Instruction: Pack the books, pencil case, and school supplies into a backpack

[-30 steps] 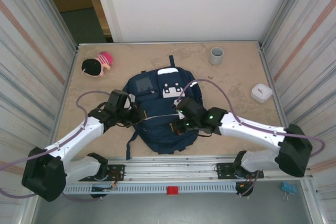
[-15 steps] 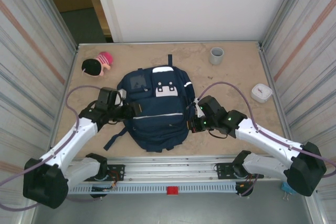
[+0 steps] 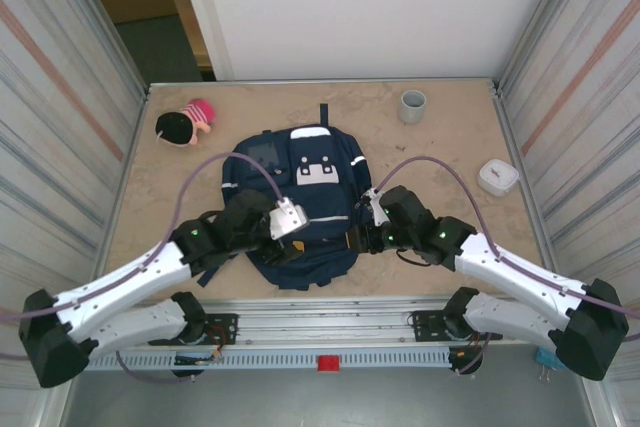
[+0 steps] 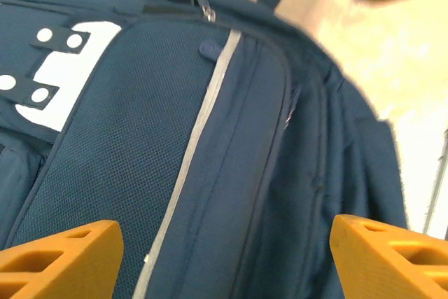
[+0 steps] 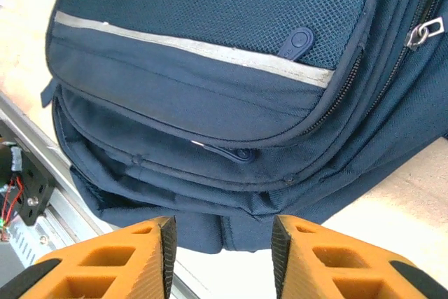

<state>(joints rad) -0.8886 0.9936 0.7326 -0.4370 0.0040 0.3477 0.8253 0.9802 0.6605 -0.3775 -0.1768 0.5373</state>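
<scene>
L arm swung in since half a sec ago: it was at the backpack's left edge, now L gripper (image 3: 292, 237) sits over the near-left part of the backpack (image 3: 300, 187), pointing right. Its jaws went from almost closed to wide. R gripper (image 3: 356, 239) hardly shifted and is at the near-right corner; its jaws were closed, now parted. Backpack is in the same spot as half a sec ago. A full sec back it lay a bit further right, bunched up btw both grippers.

Now:
- Backpack lies flat mid-table (image 3: 450, 147), front up, handle end far, base end near the rail edge.
- L wrist view: orange fingers (image 4: 59, 257) spread wide w/ nothing btw them, navy mesh fabric below. White patch (image 4: 63, 68) sits on the far side of the pale stripe (image 4: 203, 138). Contact w/ fabric: can't tell, view is blurred.
- R wrist view: fingers (image 5: 112, 260) part-way apart w/ nothing gripped, over the backpack's near end. Zip pull (image 5: 427, 33) shows at the frame's right edge. Zip lines seen there look closed.
- Other stuff, all well clear of the backpack: grey cup (image 3: 412, 105) far right, white box (image 3: 497, 177) by the right wall, pink-and-black toy (image 3: 185, 123) far left.
</scene>
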